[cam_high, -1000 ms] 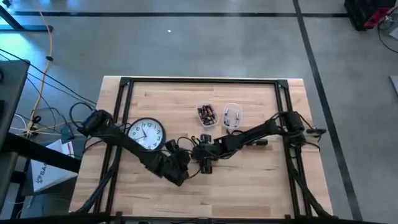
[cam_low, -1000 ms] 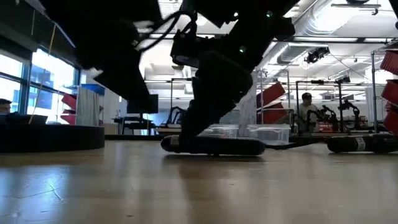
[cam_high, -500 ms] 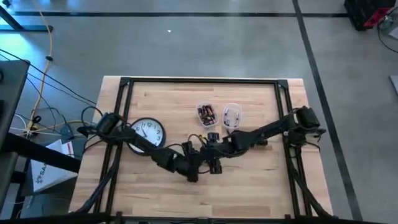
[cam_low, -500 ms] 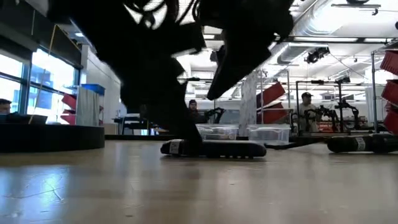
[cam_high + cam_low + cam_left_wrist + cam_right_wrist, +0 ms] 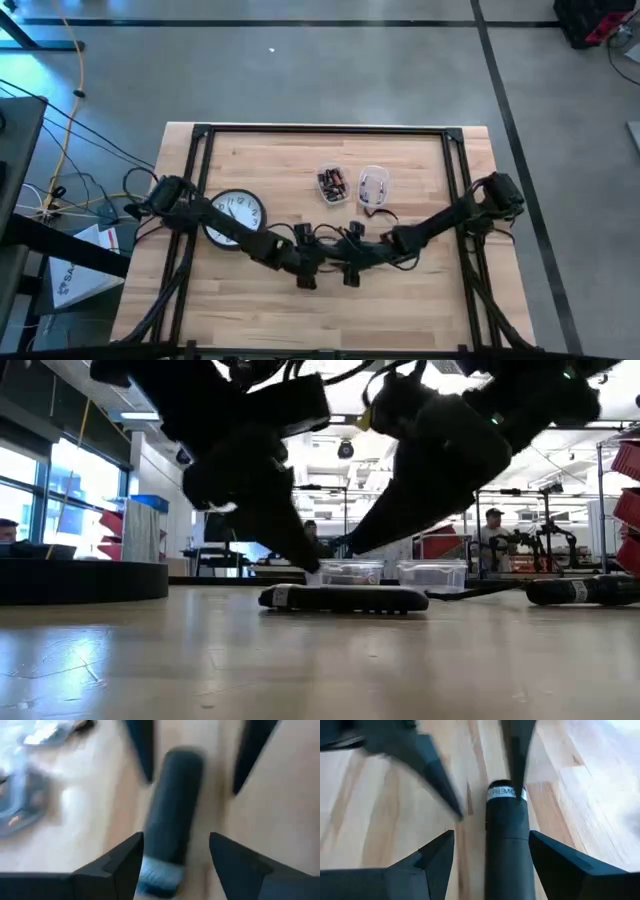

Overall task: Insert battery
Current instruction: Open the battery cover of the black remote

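Between both open tools, dark cylindrical remote point(image 5: 506, 827) w/ white label band.

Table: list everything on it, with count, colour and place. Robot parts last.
Remote controls: two, black, lying flat, one at the table's middle front, between both grippers, the other further right.
Wall clock: one, white face with black rim, left side, partly under the left arm.
Clear cups: two, side by side at the centre back; one holds dark batteries, the other pale items.
Table: one, light wood with a black frame.
Left gripper: open, at one end of the first remote.
Right gripper: open, at the other end.
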`<state>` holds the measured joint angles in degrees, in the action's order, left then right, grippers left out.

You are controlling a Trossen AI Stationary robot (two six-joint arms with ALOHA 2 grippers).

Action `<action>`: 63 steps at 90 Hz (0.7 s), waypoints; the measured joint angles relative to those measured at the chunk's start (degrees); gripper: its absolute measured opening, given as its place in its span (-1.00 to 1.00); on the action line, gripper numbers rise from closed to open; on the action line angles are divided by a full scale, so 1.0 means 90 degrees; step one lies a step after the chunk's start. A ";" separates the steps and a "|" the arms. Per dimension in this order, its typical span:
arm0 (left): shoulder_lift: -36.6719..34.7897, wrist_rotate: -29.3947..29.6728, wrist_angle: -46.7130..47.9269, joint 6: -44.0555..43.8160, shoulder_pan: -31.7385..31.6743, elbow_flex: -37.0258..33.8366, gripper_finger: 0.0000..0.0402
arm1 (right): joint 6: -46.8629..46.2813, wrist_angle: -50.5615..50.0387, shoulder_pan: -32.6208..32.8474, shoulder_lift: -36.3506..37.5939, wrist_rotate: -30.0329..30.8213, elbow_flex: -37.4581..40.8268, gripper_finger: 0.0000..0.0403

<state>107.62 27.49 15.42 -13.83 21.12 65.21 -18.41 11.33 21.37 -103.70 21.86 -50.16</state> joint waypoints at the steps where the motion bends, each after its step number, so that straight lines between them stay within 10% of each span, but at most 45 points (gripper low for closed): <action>1: -0.0042 0.0000 0.0065 -0.0003 -0.0023 0.0000 0.02 | 0.0000 0.0047 0.0006 0.0000 0.0033 0.0032 0.11; 63: 0.0298 -0.1552 -0.0527 0.0940 -0.0814 -0.0002 0.02 | 0.0514 0.2315 0.0014 -0.0526 0.0390 0.0919 -0.14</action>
<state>110.31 13.52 10.67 -5.37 13.79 65.19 -13.78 32.17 21.50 -108.43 25.37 -41.89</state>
